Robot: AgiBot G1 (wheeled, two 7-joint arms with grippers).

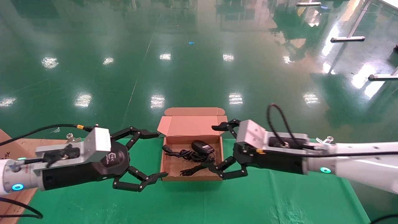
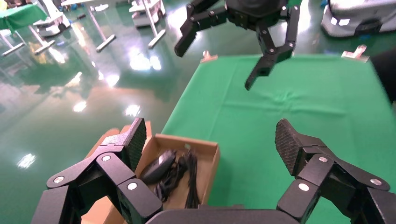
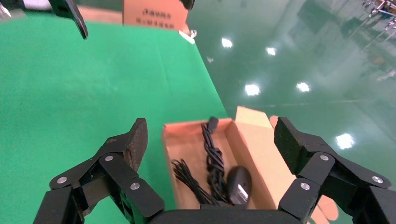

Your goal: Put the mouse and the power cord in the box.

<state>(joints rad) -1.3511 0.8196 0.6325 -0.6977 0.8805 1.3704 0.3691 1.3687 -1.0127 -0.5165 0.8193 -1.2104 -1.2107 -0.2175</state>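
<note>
The brown box [image 1: 192,178] sits open on the green cloth, its lid [image 1: 192,125] standing up at the back. Inside lie the black mouse [image 1: 202,145] and the looped power cord [image 1: 183,153], whose plug points at the left wall. My left gripper [image 1: 158,155] hovers open at the box's left side and holds nothing. My right gripper [image 1: 214,146] hovers open at the right side, one finger by the lid, also holding nothing. The right wrist view looks down on the box wall [image 3: 170,154], mouse [image 3: 239,183] and cord [image 3: 214,156]. The left wrist view shows the mouse [image 2: 158,166].
The green-covered table [image 1: 199,202] ends just behind the box, with glossy green floor beyond. A cardboard carton [image 1: 12,146] stands at the left edge. Metal clamps [image 1: 71,137] [image 1: 323,140] sit on the table's far edge. Green cloth spreads in front of the box.
</note>
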